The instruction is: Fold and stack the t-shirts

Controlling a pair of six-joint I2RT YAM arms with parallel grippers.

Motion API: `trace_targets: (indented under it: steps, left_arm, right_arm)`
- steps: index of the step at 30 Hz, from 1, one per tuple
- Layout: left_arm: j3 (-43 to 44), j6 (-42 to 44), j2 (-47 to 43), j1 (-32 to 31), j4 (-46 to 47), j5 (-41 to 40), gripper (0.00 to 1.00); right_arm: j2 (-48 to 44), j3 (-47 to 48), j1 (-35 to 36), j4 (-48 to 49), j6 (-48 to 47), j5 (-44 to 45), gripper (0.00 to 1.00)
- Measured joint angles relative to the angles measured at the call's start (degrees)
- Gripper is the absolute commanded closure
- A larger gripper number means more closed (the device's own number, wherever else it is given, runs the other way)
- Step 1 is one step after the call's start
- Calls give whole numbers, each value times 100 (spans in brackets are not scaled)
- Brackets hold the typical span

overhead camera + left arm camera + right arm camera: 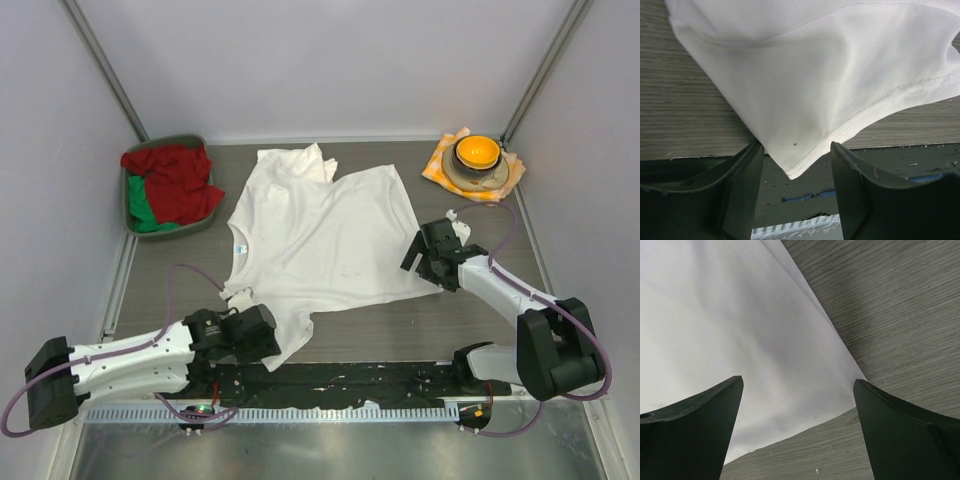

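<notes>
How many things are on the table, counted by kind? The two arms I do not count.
white t-shirt: 1
Other cloths: 3 (red cloth, green cloth, checked cloth)
Bowls: 2 (orange bowl sitting in grey bowl)
tray: 1
Bin: 1
Total: 8

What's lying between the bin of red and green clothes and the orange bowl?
Only the white t-shirt, spread out, with strips of bare table on either side of it. The top external view shows this.

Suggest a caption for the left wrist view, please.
Open left fingers straddle a t-shirt corner at the table edge.
</notes>
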Motion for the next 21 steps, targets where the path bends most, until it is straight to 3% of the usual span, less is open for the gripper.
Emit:
trace_targets:
  steps: [3,11,21]
  left_arm:
    - [26,-35,179,-151,229,35,46]
    - [96,-269,619,-514,525,33,100]
    - [2,-479,319,-538,319,-122,100]
  right_arm:
    - [0,-44,0,31,0,-13,2]
    - [76,-111,-7,85,2,-20,2]
    - [136,-120,-181,149,2,-20,2]
